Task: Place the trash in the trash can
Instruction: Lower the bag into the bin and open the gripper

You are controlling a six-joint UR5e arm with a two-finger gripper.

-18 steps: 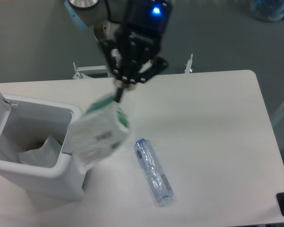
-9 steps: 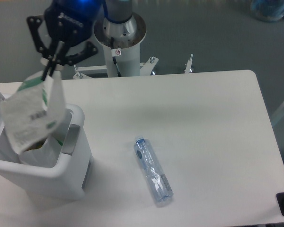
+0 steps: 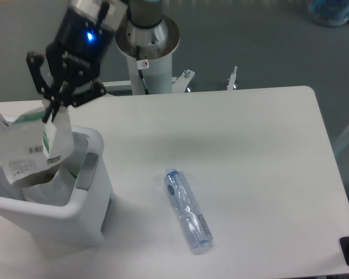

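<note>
**White packet held over the open bin**

White plastic hangs from my gripper [image 3: 48, 113] at the upper left of the frame: the flat packet [image 3: 32, 148], barcode label facing the camera and a green edge along its side, is pinched at its top corner between my fingertips. It dangles tilted above the open mouth of the trash can [image 3: 58, 209], its lower part overlapping the opening. My fingers are clamped on that corner; a blue light glows on my wrist housing above them.

The trash can sits at the lower left of the frame, lid swung back at the far left edge, grey latch on the wall facing the table's middle. A crumpled white packet shows inside.

The clear bluish bottle [image 3: 188, 210] lies on its side on the white table [image 3: 262, 157], below the centre, well apart from the bin.

My arm's base column [image 3: 146, 55] stands behind the table's far edge at the top.
</note>
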